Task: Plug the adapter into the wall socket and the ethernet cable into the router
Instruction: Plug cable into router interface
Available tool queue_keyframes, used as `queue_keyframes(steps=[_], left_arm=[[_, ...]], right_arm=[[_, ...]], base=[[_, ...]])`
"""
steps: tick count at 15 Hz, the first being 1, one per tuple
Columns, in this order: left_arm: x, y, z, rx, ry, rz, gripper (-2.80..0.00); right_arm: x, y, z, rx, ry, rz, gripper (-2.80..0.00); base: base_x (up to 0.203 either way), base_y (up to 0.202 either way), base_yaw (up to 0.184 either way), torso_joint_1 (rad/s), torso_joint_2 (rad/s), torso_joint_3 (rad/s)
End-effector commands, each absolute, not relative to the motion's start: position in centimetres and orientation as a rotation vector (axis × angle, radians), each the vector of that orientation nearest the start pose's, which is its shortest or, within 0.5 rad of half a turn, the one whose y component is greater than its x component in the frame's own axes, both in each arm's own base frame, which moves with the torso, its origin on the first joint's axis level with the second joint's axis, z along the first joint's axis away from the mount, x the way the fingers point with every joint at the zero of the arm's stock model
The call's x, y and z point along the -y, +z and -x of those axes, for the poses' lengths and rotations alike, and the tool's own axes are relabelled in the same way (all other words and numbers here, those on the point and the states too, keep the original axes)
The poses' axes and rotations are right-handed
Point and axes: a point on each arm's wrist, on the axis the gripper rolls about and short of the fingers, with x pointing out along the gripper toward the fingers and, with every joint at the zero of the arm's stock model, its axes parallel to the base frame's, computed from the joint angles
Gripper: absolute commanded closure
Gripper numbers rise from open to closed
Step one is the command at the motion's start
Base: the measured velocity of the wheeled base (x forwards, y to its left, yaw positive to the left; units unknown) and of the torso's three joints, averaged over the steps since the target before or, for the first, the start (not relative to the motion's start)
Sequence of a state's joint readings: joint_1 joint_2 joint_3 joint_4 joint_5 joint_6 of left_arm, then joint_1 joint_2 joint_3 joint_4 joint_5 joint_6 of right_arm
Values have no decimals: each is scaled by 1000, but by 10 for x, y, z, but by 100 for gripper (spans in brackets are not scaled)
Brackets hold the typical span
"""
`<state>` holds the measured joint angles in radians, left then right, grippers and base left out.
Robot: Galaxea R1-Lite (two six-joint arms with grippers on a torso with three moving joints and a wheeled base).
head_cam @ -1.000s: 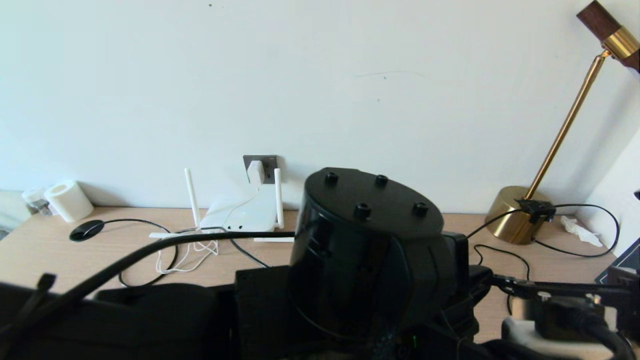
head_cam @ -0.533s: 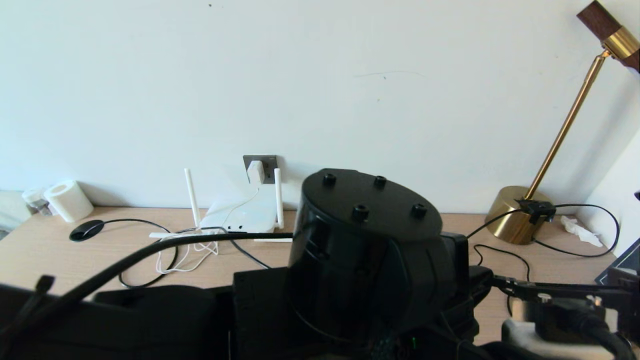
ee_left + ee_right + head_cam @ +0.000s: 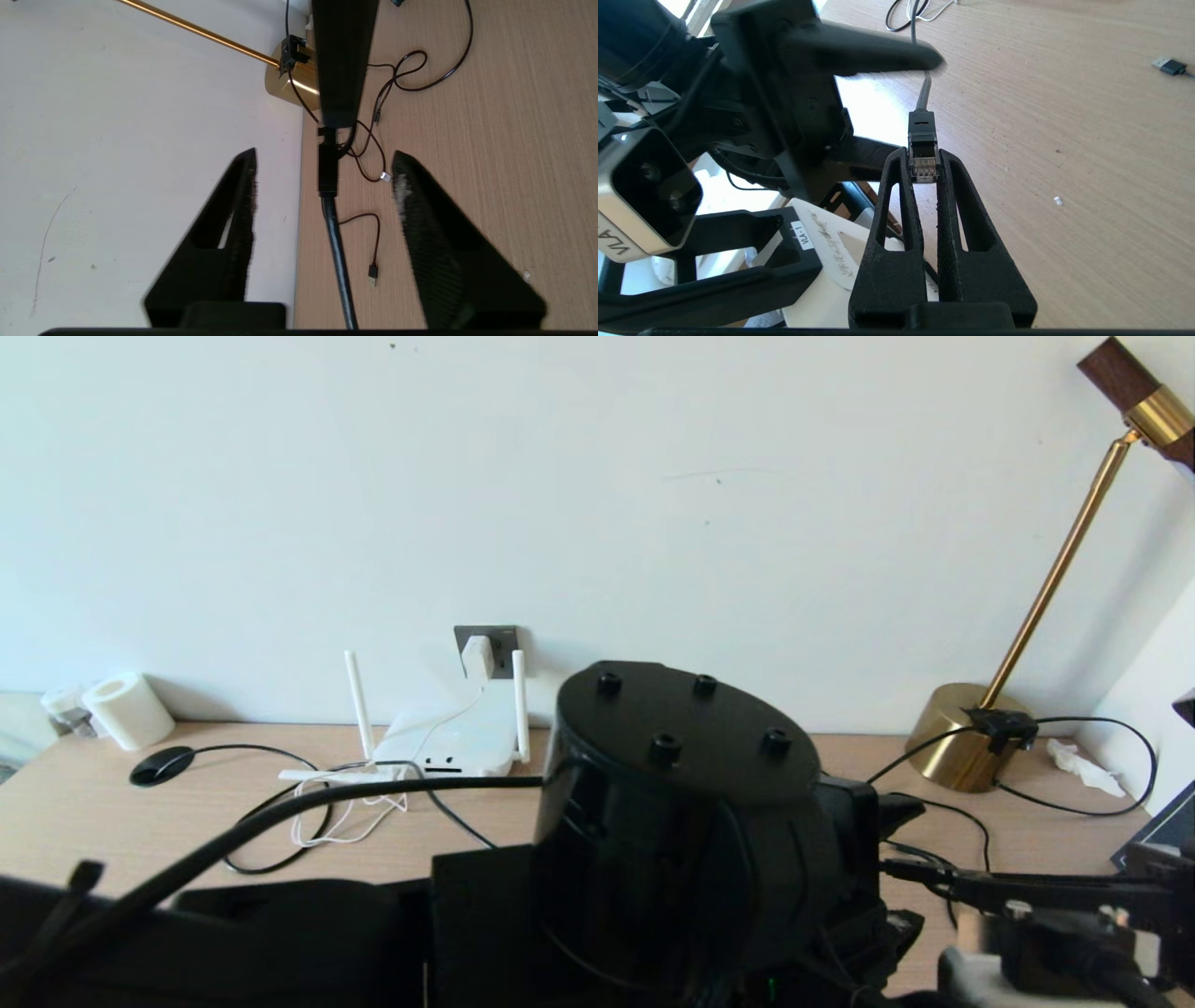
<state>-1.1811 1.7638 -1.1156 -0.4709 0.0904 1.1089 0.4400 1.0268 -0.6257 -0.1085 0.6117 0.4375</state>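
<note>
The white adapter [image 3: 478, 656] sits plugged into the dark grey wall socket [image 3: 505, 638]. Below it the white router [image 3: 448, 739] lies on the desk with its antennas up. The thick black ethernet cable [image 3: 280, 810] runs across the desk and behind my left arm. My left gripper [image 3: 324, 154] is open, and the ethernet cable [image 3: 335, 238] passes between its fingers touching neither. My right gripper [image 3: 923, 153] is shut on the cable's clear plug tip [image 3: 922, 161], above the desk at the front right [image 3: 892, 870].
A brass lamp [image 3: 962, 739] stands at the back right with thin black cables around its base. A loose USB plug [image 3: 372, 275] lies on the desk beneath my left gripper. A paper roll [image 3: 126, 709] and a black mouse [image 3: 161, 765] sit far left.
My left gripper has opened and let go of the ethernet cable, and the left arm has sunk slightly. The right gripper still holds the plug tip.
</note>
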Motion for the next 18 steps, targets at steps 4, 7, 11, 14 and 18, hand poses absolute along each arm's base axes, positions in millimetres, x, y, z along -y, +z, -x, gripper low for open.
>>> queue_keyframes(steps=[4,7,11,14,18], left_arm=[[282,241,-121,477,-1025,-1109,-280],[250,242,-111,482,-979,-1150,-280],[257,247,-116,568,-925,-1162,-280],[268,248,-133,640,-906,-1134,-280],[276,255,-147,797,-904,-1043,-280]], right_arm=[[-64,242,-106,-607,909,-672,0],[-67,258,-112,-742,850,-957,0],[-78,262,-132,-977,807,-1178,0],[-79,271,-141,-1108,810,-1319,0],[-77,278,-149,-1165,869,-1326,0]], base=[[0,0,0,0,0,0],[0,0,0,0,0,0],[0,0,0,0,0,0],[0,0,0,0,0,0],[0,0,0,0,0,0]])
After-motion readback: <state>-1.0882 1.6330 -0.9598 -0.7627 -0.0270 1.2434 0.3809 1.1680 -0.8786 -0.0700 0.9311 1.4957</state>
